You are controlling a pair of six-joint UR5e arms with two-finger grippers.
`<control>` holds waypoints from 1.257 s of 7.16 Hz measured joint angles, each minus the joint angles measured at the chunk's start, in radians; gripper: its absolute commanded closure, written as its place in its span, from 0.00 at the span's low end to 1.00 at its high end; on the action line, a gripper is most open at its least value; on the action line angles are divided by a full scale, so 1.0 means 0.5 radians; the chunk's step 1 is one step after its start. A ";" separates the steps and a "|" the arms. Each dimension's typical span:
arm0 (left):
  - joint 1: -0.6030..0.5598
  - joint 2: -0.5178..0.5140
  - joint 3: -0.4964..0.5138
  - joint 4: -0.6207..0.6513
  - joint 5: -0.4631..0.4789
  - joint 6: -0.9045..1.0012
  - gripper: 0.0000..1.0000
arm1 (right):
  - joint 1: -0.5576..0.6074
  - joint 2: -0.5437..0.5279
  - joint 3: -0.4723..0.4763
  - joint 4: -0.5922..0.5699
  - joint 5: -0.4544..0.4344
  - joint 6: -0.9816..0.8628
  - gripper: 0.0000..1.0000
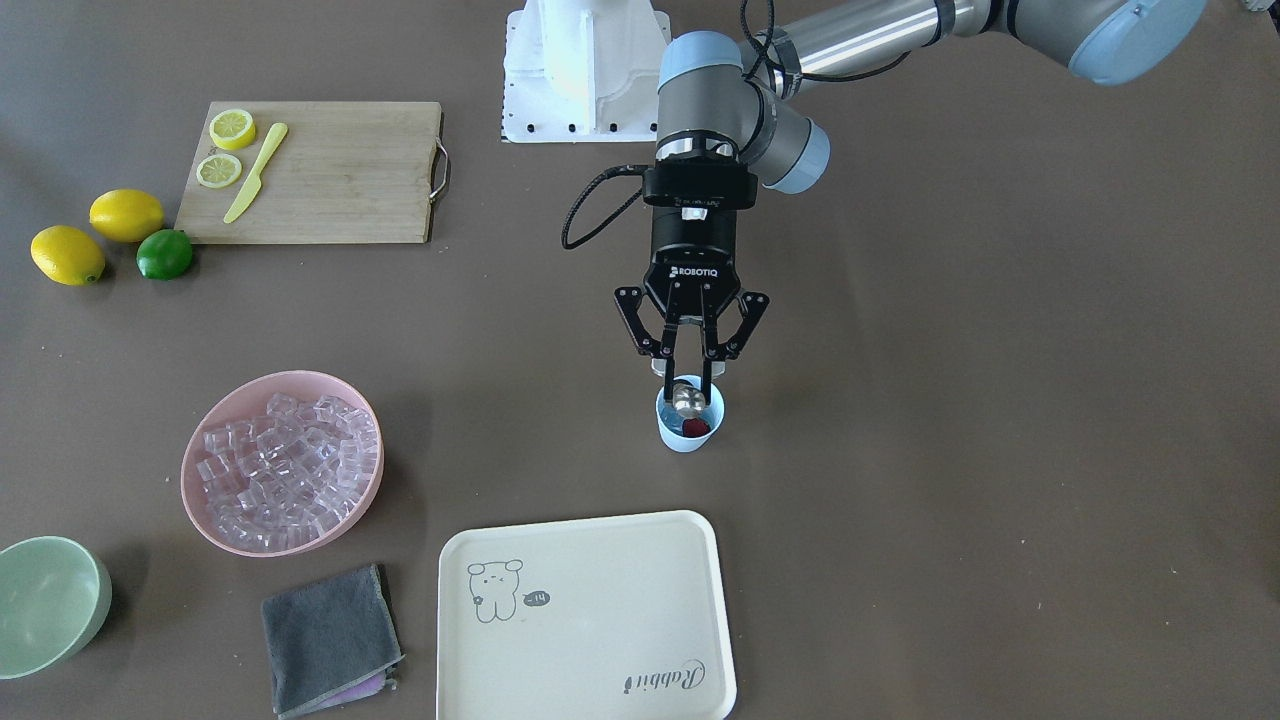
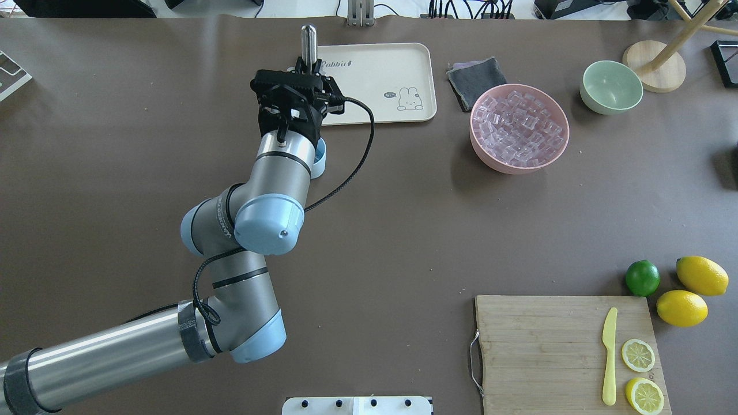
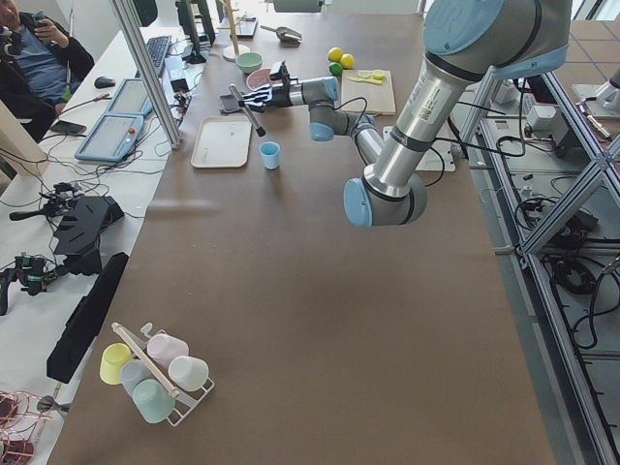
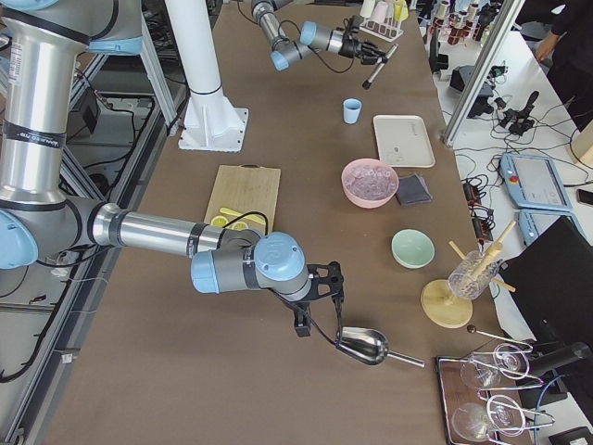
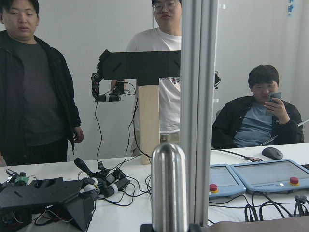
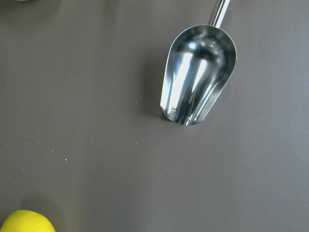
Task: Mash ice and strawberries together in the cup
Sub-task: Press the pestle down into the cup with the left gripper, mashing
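My left gripper (image 1: 690, 378) is shut on a metal muddler (image 1: 686, 397) and holds it tilted, its lower end just above the light-blue cup (image 1: 690, 432). A red strawberry (image 1: 697, 428) lies inside the cup. The muddler's upper end shows in the overhead view (image 2: 309, 37) and in the left wrist view (image 5: 169, 183). The arm hides most of the cup in the overhead view (image 2: 319, 158). Ice cubes (image 1: 285, 470) fill a pink bowl (image 1: 228, 535). My right gripper (image 4: 318, 301) hovers over a metal scoop (image 6: 198, 72) on the table; it is wide open.
A cream tray (image 1: 620, 560) lies just in front of the cup, a grey cloth (image 1: 330, 640) and a pale-green bowl (image 1: 45, 605) beside it. A cutting board (image 1: 340, 180) carries lemon slices and a yellow knife. Lemons (image 1: 125, 215) and a lime (image 1: 165, 254) lie beside it.
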State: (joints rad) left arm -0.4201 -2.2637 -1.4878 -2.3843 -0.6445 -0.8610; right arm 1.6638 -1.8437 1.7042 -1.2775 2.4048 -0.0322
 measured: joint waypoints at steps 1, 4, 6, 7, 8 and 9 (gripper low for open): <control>0.044 0.033 0.023 -0.056 0.021 0.001 0.80 | 0.012 -0.018 -0.004 0.002 -0.004 0.000 0.01; 0.042 0.060 0.055 -0.098 0.020 0.003 0.80 | 0.031 -0.044 -0.006 0.011 -0.005 -0.002 0.01; -0.002 0.056 0.060 -0.098 0.014 0.004 0.80 | 0.041 -0.046 0.002 0.012 -0.003 -0.003 0.01; -0.028 0.055 0.069 -0.098 0.008 0.003 0.80 | 0.045 -0.047 0.007 0.012 -0.001 -0.003 0.01; -0.039 0.055 0.097 -0.105 0.006 -0.008 0.80 | 0.050 -0.048 0.009 0.012 -0.001 -0.003 0.01; -0.036 0.050 0.159 -0.122 0.005 -0.066 0.80 | 0.052 -0.046 0.007 0.012 -0.006 -0.003 0.01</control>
State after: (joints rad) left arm -0.4380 -2.2387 -1.4081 -2.4451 -0.6419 -0.8942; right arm 1.6897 -1.8668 1.7079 -1.2717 2.4017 -0.0337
